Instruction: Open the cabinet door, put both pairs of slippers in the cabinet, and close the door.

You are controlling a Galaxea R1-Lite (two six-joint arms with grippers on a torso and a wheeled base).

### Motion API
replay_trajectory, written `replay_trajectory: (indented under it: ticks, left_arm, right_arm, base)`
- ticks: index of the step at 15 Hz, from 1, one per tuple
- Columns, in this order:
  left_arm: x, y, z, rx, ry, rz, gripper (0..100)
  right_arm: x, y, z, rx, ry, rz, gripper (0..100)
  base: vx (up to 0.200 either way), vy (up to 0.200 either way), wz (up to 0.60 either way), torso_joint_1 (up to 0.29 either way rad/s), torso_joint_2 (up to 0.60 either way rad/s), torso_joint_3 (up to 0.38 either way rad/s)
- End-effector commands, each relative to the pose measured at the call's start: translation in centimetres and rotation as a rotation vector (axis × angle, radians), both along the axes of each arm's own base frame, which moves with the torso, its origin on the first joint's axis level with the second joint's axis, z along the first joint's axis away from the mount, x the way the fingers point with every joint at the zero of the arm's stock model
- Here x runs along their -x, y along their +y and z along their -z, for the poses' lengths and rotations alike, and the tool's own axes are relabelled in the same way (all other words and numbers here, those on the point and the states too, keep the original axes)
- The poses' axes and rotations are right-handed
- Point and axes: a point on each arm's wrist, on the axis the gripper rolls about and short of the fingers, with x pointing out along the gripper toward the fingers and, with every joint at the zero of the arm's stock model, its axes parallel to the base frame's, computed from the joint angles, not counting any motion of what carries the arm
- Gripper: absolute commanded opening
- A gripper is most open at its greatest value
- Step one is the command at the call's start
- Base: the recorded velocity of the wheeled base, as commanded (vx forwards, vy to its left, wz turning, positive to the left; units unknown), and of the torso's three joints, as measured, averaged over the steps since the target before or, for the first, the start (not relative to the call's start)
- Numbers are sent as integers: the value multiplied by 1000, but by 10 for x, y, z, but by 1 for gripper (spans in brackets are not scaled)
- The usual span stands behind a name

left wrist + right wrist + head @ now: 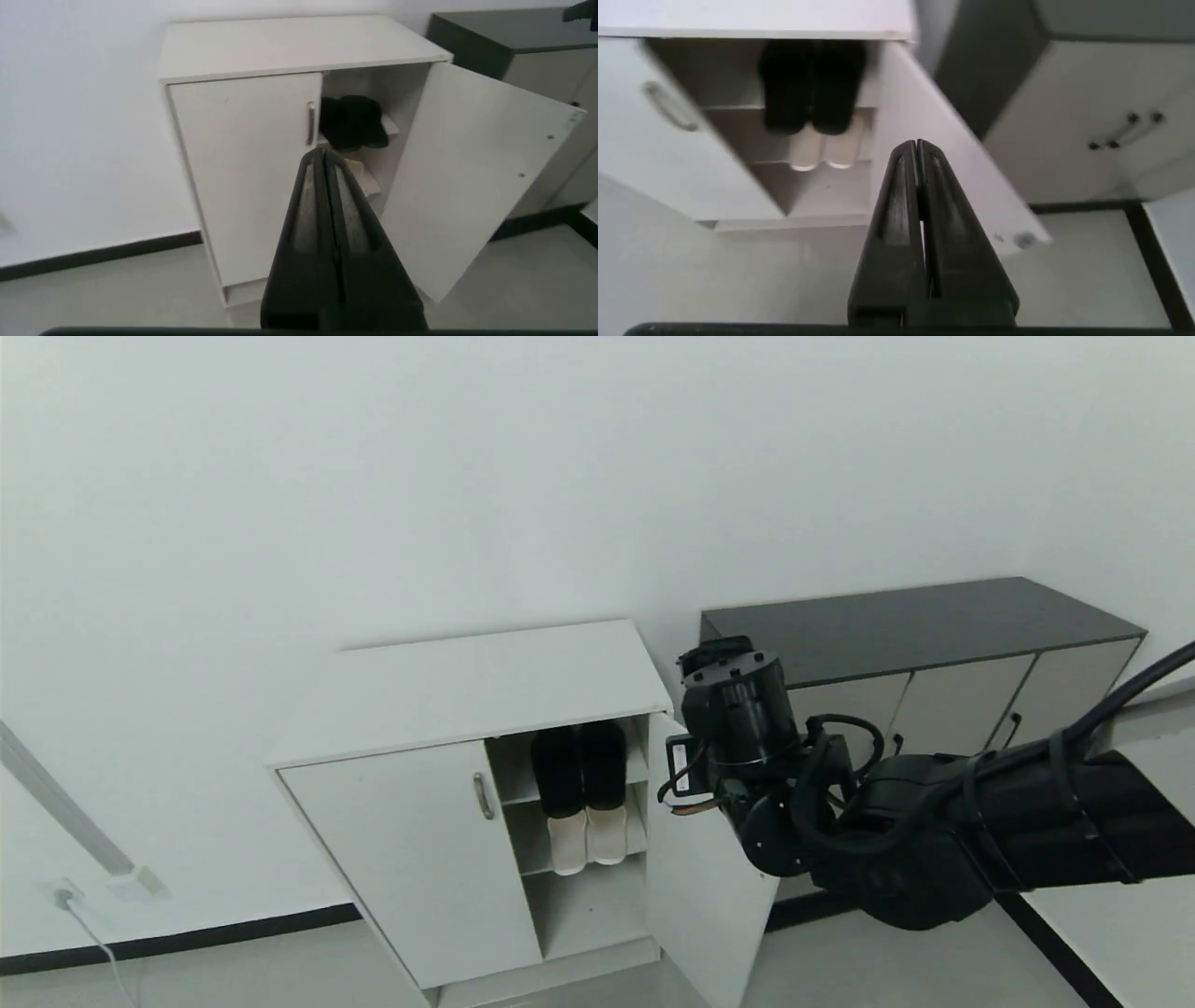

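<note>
- The white cabinet (485, 686) stands on the floor (280, 971), backed against the wall.
- On the upper shelf (512, 791), black slippers (579, 765) sit side by side at the front edge.
- On the lower shelf (532, 859), white slippers (586, 838) sit directly beneath them.

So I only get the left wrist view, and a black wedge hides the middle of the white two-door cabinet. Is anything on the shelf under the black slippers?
Observer: Yes. In the head view a pair of cream-white slippers sits side by side on the middle shelf, directly below the black slippers.
Operator: And is the other arm carrying something?
Observer: No. The right wrist view shows the right gripper shut on nothing, facing the cabinet's open white door.
</note>
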Motion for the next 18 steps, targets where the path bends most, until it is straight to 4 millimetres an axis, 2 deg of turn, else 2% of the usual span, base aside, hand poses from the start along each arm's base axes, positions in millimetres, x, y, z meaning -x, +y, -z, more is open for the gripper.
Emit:
replay_trajectory:
  ticks: [1,7,11,12,17,18]
  left_arm:
    - [0,0,0,1,0,-1,0]
    - [0,0,0,1,0,-1,0]
    - [0,0,0,1,0,-1,0]
    - [0,0,0,1,0,-1,0]
    - [0,0,0,1,1,-1,0]
    - [0,0,0,1,0,-1,0]
  right_arm:
    - [-8,-3,6,11,4,18,0]
    - [-11,-6,6,8,2,28,0]
    - [-12,-6,7,11,3,29,0]
    - [-13,-7,7,11,3,32,0]
    - [-30,-15,3,-48,-34,32,0]
    - [-44,-21,3,-51,-37,67,0]
  base:
    - [0,0,0,0,0,0]
    - [0,0,0,0,0,0]
    - [-200,0,0,8,2,4]
    - [0,0,0,0,0,0]
    - [0,0,0,0,0,0]
    - [0,0,0,0,0,0]
